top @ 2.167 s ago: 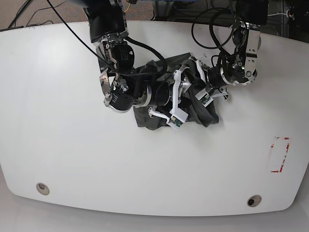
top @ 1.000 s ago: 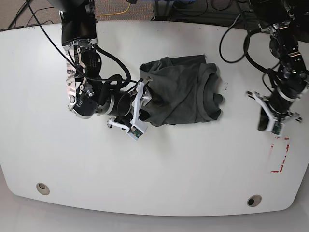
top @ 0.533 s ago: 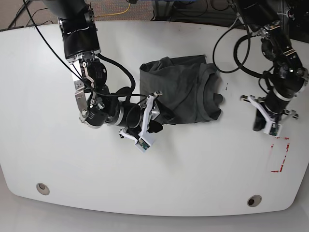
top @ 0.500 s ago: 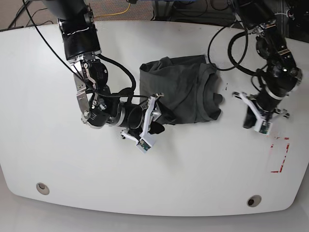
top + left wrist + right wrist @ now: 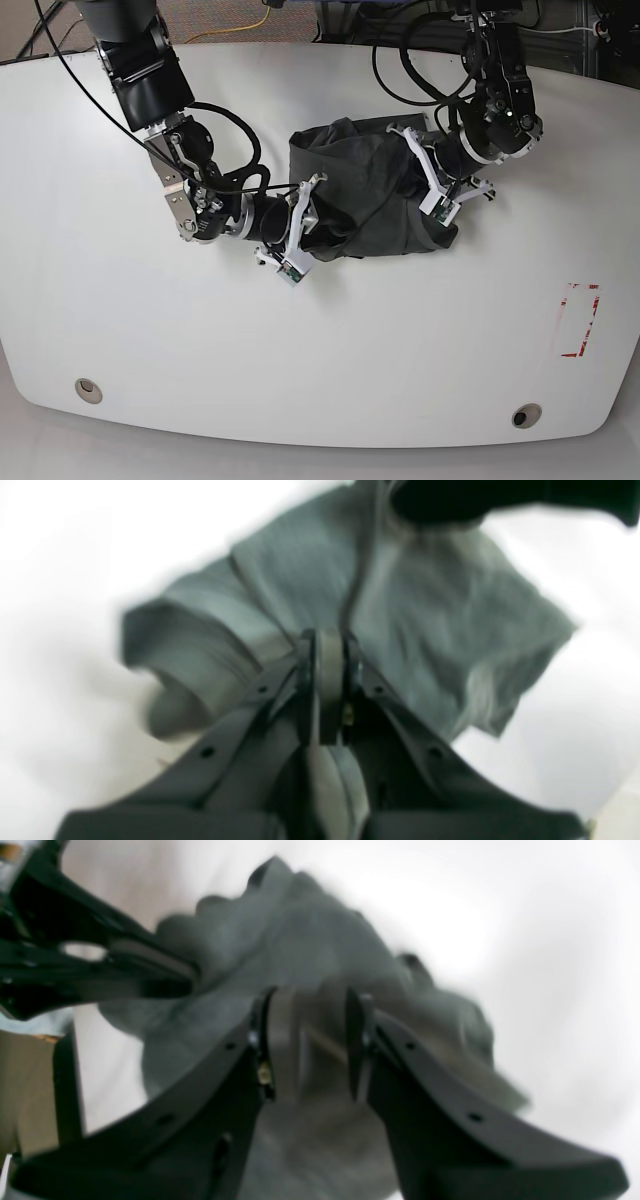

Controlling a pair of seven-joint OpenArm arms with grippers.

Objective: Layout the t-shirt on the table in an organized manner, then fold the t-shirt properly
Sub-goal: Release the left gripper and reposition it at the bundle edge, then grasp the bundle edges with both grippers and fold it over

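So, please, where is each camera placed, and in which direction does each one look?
Base: high above the table, looking down; both arms, the t-shirt.
Left wrist: on the left arm, looking along the left gripper, its jaws together, over the t-shirt.
Right wrist: on the right arm, looking along the right gripper, jaws apart, at the t-shirt.
Shared: all three show the t-shirt; the wrist views are blurred.

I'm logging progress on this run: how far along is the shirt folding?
Early. Done: nothing; the t-shirt lies bunched on the table. In hand: the left gripper looks shut at its edge, and the right gripper is open over the cloth. Left: spreading it flat, then every fold.
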